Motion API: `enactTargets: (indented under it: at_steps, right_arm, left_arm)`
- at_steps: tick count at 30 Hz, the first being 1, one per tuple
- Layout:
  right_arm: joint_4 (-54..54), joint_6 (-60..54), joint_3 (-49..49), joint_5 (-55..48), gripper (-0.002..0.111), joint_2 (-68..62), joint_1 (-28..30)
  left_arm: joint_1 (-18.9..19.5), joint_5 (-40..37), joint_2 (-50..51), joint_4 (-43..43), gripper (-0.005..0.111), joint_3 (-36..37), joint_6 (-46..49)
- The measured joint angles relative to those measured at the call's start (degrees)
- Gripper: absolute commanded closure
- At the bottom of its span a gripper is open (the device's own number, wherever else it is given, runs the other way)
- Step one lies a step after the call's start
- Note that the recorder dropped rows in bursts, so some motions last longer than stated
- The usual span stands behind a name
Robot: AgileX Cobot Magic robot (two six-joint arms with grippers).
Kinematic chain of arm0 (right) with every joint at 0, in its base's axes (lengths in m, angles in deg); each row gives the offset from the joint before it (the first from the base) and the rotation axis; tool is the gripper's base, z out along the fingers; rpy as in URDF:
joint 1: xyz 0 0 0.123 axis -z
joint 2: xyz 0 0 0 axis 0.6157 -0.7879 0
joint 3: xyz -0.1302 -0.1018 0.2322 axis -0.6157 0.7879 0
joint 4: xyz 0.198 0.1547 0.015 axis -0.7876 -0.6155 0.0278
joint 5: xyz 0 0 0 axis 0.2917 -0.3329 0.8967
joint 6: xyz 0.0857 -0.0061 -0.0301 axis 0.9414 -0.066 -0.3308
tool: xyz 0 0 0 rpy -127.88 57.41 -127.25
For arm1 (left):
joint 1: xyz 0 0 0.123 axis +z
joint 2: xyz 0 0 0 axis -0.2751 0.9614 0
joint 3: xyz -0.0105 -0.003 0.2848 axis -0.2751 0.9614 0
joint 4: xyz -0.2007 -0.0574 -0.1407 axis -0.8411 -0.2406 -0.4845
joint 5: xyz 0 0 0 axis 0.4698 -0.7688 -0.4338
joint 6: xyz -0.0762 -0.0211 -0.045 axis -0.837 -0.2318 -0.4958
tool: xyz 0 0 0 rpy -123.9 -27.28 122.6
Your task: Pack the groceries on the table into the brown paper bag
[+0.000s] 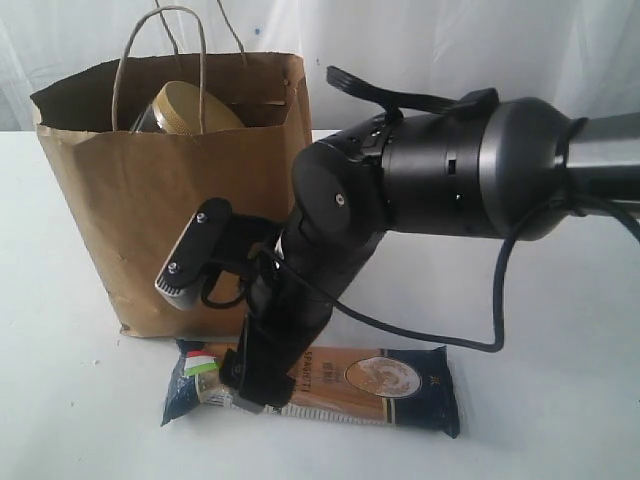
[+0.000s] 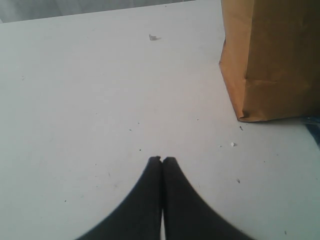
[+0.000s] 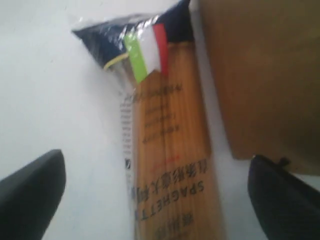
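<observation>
Right gripper [image 3: 157, 157] wide, fingers [image 3: 35, 195] either side of pack [image 3: 170, 165]. Right wrist cam shows it; exterior does too, with the arm [image 1: 450, 170] partly in the way. Exterior alone shows jar [image 1: 190, 108] inside bag [image 1: 150, 220]. Left gripper [image 2: 162, 159] pinched closed over table [image 2: 75, 100]. Pack flat on table, just beside bag, long axis along bag front, flag end left in exterior.

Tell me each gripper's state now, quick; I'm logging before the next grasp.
Left gripper: closed, holding nothing.
Right gripper: open, jaws either side of the spaghetti pack, not gripping it.
</observation>
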Motion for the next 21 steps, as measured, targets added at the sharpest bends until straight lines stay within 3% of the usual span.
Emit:
enactTargets:
  at_steps: [8, 21]
  right_arm:
    - [-3.1, 0.5, 0.0, 7.8, 0.01, 0.0, 0.0]
    - [-6.5, -5.1, 0.0, 2.7, 0.01, -2.6, 0.0]
  left_arm:
    - [0.0, 0.0, 0.0, 0.0, 0.107, 0.0, 0.0]
    - [0.0, 0.0, 0.0, 0.0, 0.107, 0.0, 0.0]
